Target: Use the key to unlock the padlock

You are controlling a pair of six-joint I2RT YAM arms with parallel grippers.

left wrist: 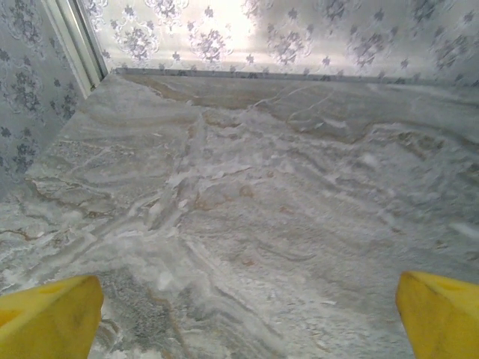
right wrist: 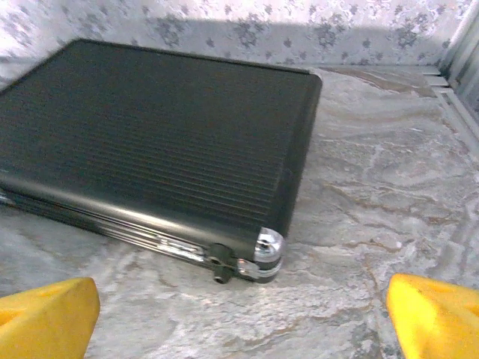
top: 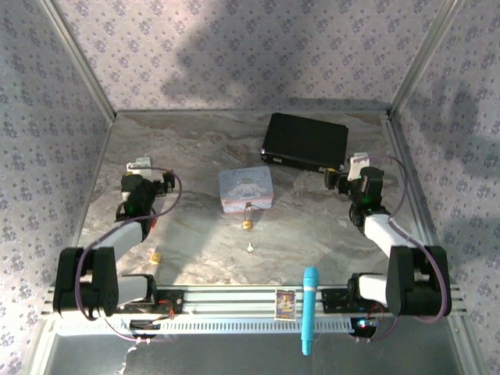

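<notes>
Top external view: padlock and key lie apart, centred seemingly for either arm's reach; left gripper and right gripper flank them, fingers spread wide, holding nothing.

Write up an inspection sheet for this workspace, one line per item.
Surface: marbled grey table, no spills seen.
Job's things: padlock lies just in front of the pale blue tin, contact unclear; key lies apart, nearer the arms; neither is held.
Clutter: black case at far right; small yellow lump by the left arm; blue microphone and small card on the front rail.
Grippers: left gripper open over bare table; right gripper open, facing the black case's corner.
Cables: purple cables loop along both arms.
Surroundings: patterned walls, aluminium frame posts.
</notes>
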